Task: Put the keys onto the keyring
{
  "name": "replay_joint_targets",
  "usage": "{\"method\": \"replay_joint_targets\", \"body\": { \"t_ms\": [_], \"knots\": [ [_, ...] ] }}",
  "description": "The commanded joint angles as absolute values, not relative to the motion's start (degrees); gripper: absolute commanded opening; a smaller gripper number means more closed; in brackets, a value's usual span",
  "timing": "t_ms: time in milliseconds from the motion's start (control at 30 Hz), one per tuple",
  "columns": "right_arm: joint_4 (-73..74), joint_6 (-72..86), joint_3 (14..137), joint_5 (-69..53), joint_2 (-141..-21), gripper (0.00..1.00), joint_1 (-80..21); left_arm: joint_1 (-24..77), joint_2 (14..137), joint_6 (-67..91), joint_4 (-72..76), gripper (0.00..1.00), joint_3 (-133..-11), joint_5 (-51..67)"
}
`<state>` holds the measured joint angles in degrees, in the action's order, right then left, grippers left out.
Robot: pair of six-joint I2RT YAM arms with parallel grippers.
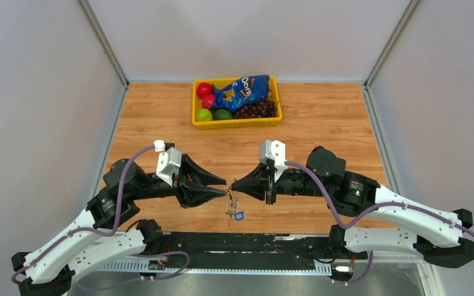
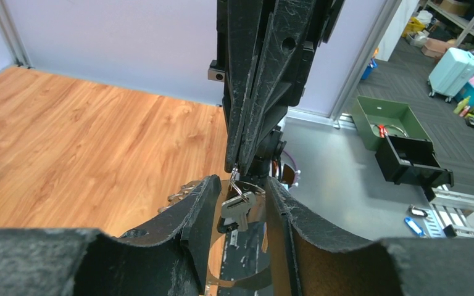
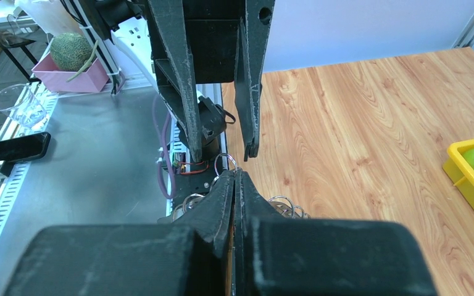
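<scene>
My left gripper (image 1: 224, 191) and right gripper (image 1: 233, 184) meet tip to tip above the table's near middle. In the left wrist view my left gripper (image 2: 242, 182) has its fingers a loop's width apart, closing around the hanging key. My right gripper (image 2: 233, 168) is shut on a thin wire ring, from which a small silvery key (image 2: 239, 208) with a dark part hangs inside the loop. In the right wrist view my right gripper (image 3: 234, 174) is fully closed, with the wire ring (image 3: 225, 161) at its tip. The keys (image 1: 230, 206) and a blue piece (image 1: 239, 216) dangle below.
A yellow bin (image 1: 237, 123) with fruit, grapes and a blue chip bag (image 1: 244, 91) stands at the back middle. The wooden table (image 1: 321, 123) is walled on three sides. A metal shelf (image 1: 284, 274) runs along the near edge behind the arm bases.
</scene>
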<state>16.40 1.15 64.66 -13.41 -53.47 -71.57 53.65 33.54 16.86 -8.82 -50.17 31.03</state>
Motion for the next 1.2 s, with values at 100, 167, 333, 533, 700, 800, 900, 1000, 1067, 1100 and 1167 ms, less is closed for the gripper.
{"method": "replay_joint_targets", "body": {
  "t_ms": [100, 167, 333, 533, 700, 800, 900, 1000, 1067, 1100, 1167],
  "knots": [
    [11.9, 0.3, 66.7, -12.1, -53.0, 0.00, -72.6, 53.7, 34.0, 17.8, -7.3, 0.41, -49.1, 30.9],
    [11.9, 0.3, 66.9, -11.9, -53.0, 0.00, -72.9, 53.7, 34.0, 17.8, -7.4, 0.38, -49.0, 30.7],
    [11.9, 0.3, 67.1, -11.5, -53.1, 0.00, -73.5, 53.7, 34.3, 17.8, -7.4, 0.15, -49.2, 30.5],
    [10.2, -1.6, 65.9, -9.6, -52.3, 0.00, -74.5, 53.7, 34.5, 17.9, -7.4, 0.00, -49.3, 30.9],
    [3.5, -4.5, 61.5, -7.3, -50.0, 0.00, -76.6, 53.7, 34.4, 18.3, -6.6, 0.00, -49.0, 31.5],
    [0.6, -6.3, 59.8, -6.5, -48.9, 0.00, -77.8, 53.7, 34.5, 18.5, -6.6, 0.00, -48.9, 31.6],
    [-2.6, -7.5, 59.3, -6.7, -48.7, 0.00, -78.3, 53.7, 34.5, 18.5, -6.6, 0.00, -48.8, 31.6],
    [-4.7, -8.5, 58.7, -7.0, -48.5, 0.00, -78.7, 53.7, 34.5, 18.5, -6.4, 0.00, -48.8, 31.6],
    [-6.3, -9.3, 58.1, -7.3, -48.2, 0.00, -79.0, 53.7, 34.4, 18.5, -6.3, 0.00, -48.8, 31.6],
    [-7.1, -9.6, 57.9, -7.2, -48.0, 0.00, -79.1, 53.7, 34.3, 18.5, -6.2, 0.00, -48.7, 31.6],
    [-8.9, -10.2, 56.9, -7.4, -47.4, 0.00, -79.3, 53.7, 34.2, 18.7, -6.0, 0.00, -48.6, 31.7]
  ]
}}
